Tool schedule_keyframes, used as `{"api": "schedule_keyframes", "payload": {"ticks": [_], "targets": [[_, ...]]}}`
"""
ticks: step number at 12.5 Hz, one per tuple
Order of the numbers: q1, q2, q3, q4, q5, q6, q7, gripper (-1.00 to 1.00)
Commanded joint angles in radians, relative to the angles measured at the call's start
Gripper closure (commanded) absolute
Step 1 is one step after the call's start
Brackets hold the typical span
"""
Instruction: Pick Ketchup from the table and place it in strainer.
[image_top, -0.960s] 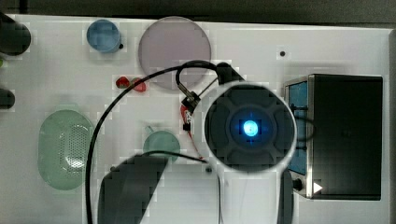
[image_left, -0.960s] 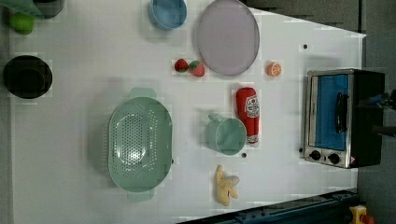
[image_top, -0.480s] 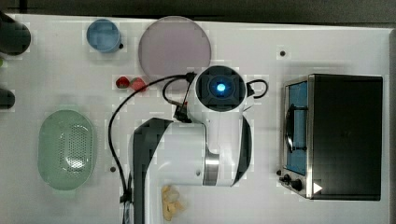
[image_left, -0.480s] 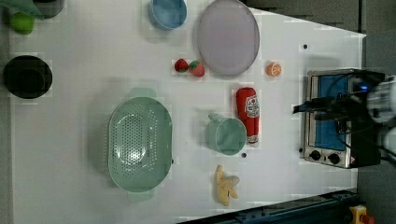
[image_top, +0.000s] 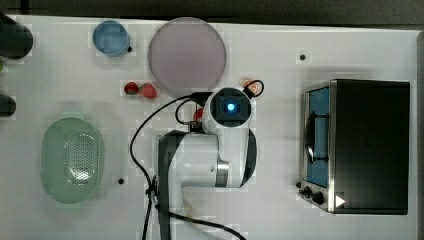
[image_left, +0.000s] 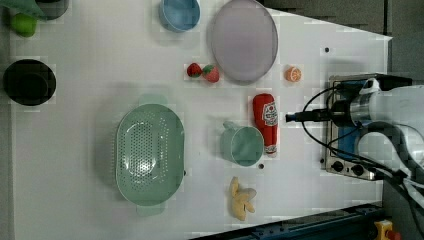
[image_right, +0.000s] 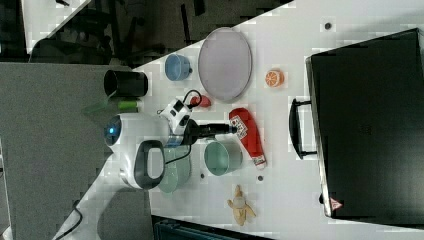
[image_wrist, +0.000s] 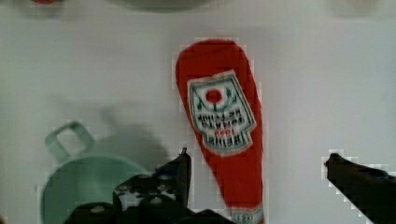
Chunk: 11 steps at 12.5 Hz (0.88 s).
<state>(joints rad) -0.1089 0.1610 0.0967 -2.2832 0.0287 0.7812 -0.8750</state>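
While my gripper (image_wrist: 257, 182) hangs above the table (image_left: 90, 190) with its fingers (image_wrist: 183, 170) spread wide and nothing between them, the Ketchup (image_left: 265, 122) lies flat on its side just beside the green mug (image_left: 241, 145), well apart from the strainer (image_left: 149, 154) at the left view's left. Seen from the wrist, my two fingertips straddle the bottle's narrower end near the cap. I judge the bottle light, with a smooth skin that may slip, and possibly soft enough to yield under pressure. The best hold appears to be across the labelled body, at its middle, clear of the mug's rim and handle.
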Motion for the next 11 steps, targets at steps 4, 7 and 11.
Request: {"api": "schedule_keyframes", "payload": {"ticks": [4,7,11], "targets": [[0.024,0.119,0.000,-0.067,-0.019,0.255,-0.093,-1.00],[0.024,0.191,-0.005,-0.085,-0.019,0.354,-0.093,-1.00],[0.024,0.230,-0.003,-0.092,-0.019,0.409,-0.089,-0.43]]}}
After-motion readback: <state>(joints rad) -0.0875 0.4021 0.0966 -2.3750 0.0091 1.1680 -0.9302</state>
